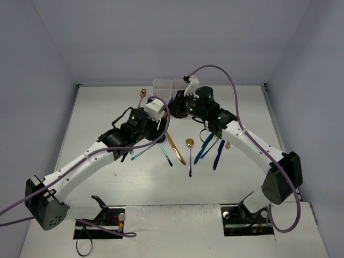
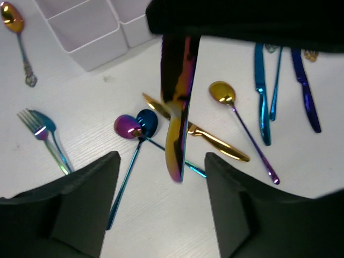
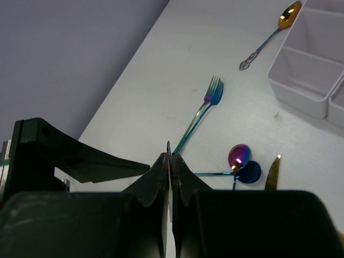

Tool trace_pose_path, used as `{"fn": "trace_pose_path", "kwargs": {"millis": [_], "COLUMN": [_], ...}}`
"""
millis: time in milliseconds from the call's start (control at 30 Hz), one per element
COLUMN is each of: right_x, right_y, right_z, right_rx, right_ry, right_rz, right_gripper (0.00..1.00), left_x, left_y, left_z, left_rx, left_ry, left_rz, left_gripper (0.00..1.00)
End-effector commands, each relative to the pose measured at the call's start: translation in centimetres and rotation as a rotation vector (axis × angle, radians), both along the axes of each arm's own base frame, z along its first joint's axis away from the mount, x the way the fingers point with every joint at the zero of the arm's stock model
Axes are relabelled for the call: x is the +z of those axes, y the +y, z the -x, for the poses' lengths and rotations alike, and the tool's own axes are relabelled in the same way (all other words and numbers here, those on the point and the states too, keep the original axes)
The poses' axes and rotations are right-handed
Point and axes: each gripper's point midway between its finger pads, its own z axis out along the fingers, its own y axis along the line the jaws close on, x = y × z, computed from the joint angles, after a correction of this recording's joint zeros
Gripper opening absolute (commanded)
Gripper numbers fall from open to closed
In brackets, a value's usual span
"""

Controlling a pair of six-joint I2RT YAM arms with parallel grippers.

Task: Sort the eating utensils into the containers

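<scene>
My right gripper (image 3: 171, 157) is shut on an iridescent purple-gold knife (image 2: 177, 118) and holds it blade down above the table. In the left wrist view the knife hangs between the fingers of my open left gripper (image 2: 161, 161), touching neither. The two grippers meet mid-table, left gripper (image 1: 161, 124), right gripper (image 1: 176, 107). The white compartment block (image 1: 164, 87) stands just behind them; it also shows in the left wrist view (image 2: 91, 32) and the right wrist view (image 3: 314, 72). Its visible compartments look empty.
On the table lie a gold spoon (image 2: 13, 21) left of the block, a rainbow fork (image 2: 45, 134), a purple spoon (image 2: 128, 127) and a blue spoon (image 2: 147, 121), a gold knife (image 2: 215, 141), a gold-bowled purple spoon (image 2: 223, 94), and blue knives (image 2: 262, 97).
</scene>
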Motion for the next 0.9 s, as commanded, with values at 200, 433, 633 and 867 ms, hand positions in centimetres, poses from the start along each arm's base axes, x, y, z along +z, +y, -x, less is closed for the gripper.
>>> {"fn": "trace_pose_path", "kwargs": {"millis": [200, 433, 633, 867], "right_x": [9.3, 11.6, 12.3, 12.2], "right_y": [-4.9, -8.7, -9.8, -10.5], "right_z": [-9.5, -16.6, -20.6, -23.9], "right_rx": [-0.249, -0.448, -0.545, -0.654], "right_ry": [-0.328, -0.481, -0.557, -0.609], "right_rz": [-0.004, 0.022, -0.04, -0.07], "right_gripper": [0.0, 0.0, 0.0, 0.0], "left_x": [-0.4, -4.9, -7.2, -7.4], "left_y": [6.1, 12.1, 13.6, 13.5], "left_z": [-2.1, -1.4, -0.5, -0.4], "left_rx": [0.31, 0.468, 0.524, 0.523], "left_ry": [0.032, 0.139, 0.178, 0.185], "left_rz": [0.038, 0.015, -0.016, -0.007], "left_gripper": [0.85, 0.87, 0.87, 0.87]}}
